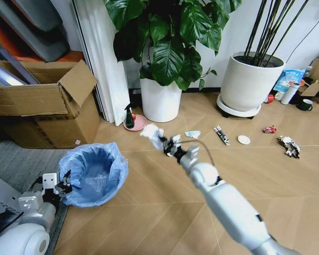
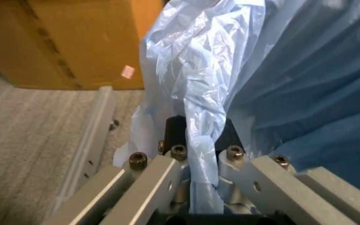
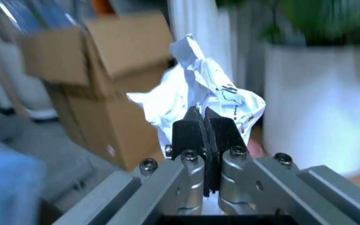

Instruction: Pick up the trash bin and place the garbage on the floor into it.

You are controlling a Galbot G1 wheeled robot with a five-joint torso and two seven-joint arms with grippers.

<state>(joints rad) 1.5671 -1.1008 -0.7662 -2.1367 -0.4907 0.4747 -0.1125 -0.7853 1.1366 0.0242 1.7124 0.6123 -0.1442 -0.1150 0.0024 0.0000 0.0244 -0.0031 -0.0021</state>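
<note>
Item 1: small round dark trash bin (image 1: 94, 174) lined with a crinkly light-blue translucent plastic bag, standing at the 8 o'clock side of the head view on the light tan chevron-pattern wood-look floor (image 1: 149, 212), beside the edge of a grey carpet (image 1: 21, 159). Left gripper (image 1: 64, 183) at the bin's 9 o'clock rim; in the left wrist view its jaws are pressed together on the bag-covered rim (image 2: 196, 154).

Item 2: crumpled white paper wad with black print (image 1: 152, 134), held clear of the floor near the centre of the head view, at roughly 2 o'clock from the bin. Right gripper (image 1: 162, 141) extends on its white arm from 5 o'clock; the right wrist view shows the black jaws pinching the wad (image 3: 198, 105) at its lower edge.

Item 3: litter on the floor, toward 2 to 3 o'clock of the head view: a pale blue-white crumpled piece (image 1: 192, 134), a dark printed wrapper (image 1: 221, 135), a flat white disc (image 1: 244, 139), a red crumpled wrapper (image 1: 269, 129), and a printed wrapper (image 1: 290, 146), possibly two pieces together.

Item 4: surroundings: open brown cardboard box (image 1: 42, 103) at 10 o'clock; leafy plant in a white pot (image 1: 160, 98) at 12 o'clock, a green spray bottle (image 1: 129, 118) just beside it; wide white planter (image 1: 247, 82) at 1 o'clock.
</note>
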